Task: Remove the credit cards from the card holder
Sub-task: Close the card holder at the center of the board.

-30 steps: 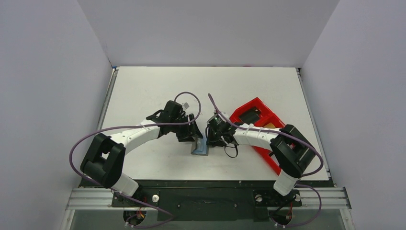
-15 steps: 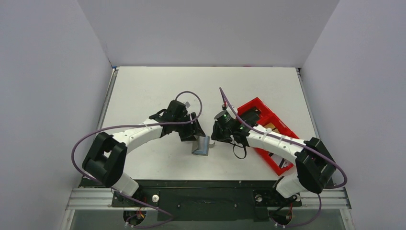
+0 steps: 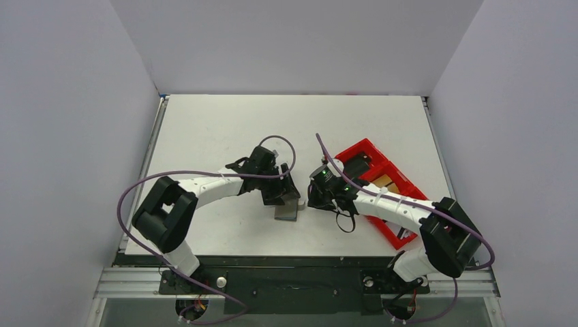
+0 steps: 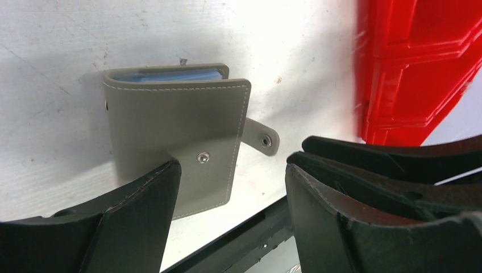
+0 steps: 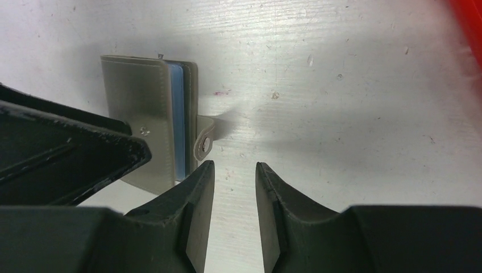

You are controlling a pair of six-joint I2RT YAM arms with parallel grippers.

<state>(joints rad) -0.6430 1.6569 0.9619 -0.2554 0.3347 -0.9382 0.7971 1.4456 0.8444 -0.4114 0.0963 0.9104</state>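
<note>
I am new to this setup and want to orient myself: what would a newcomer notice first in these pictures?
First the grey card holder, folded over with its snap tab undone, on the white table near the front edge. The left gripper hangs wide open over it; the right gripper, narrowly open and empty, faces it from the other side. A bright red tray lies at the right.
</note>
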